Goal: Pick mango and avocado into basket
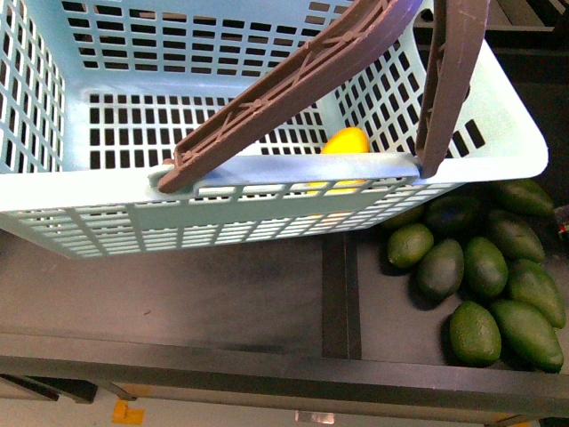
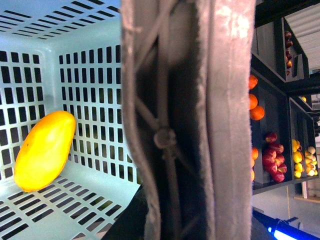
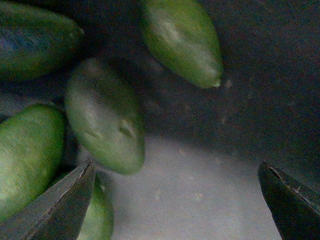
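Note:
The light teal basket (image 1: 116, 205) hangs above the dark shelf, its brown handles (image 1: 293, 84) raised. The yellow-orange mango (image 1: 347, 142) lies inside it, and shows against the slotted wall in the left wrist view (image 2: 44, 150). My left gripper is shut on the basket's handles (image 2: 190, 120), which fill that view; its fingers are hidden. Several dark green avocados (image 1: 440, 267) lie on the shelf at the right, below the basket. My right gripper (image 3: 175, 200) is open just above them, one avocado (image 3: 105, 117) near its left fingertip (image 3: 60, 205). Only the tip of my right gripper shows in the front view.
The avocados sit in a dark shelf bin (image 1: 391, 329) with a divider (image 1: 342, 294) to its left. In the left wrist view, shelves at the far side hold oranges (image 2: 256, 105), red fruit (image 2: 272, 160) and yellow fruit (image 2: 300, 160).

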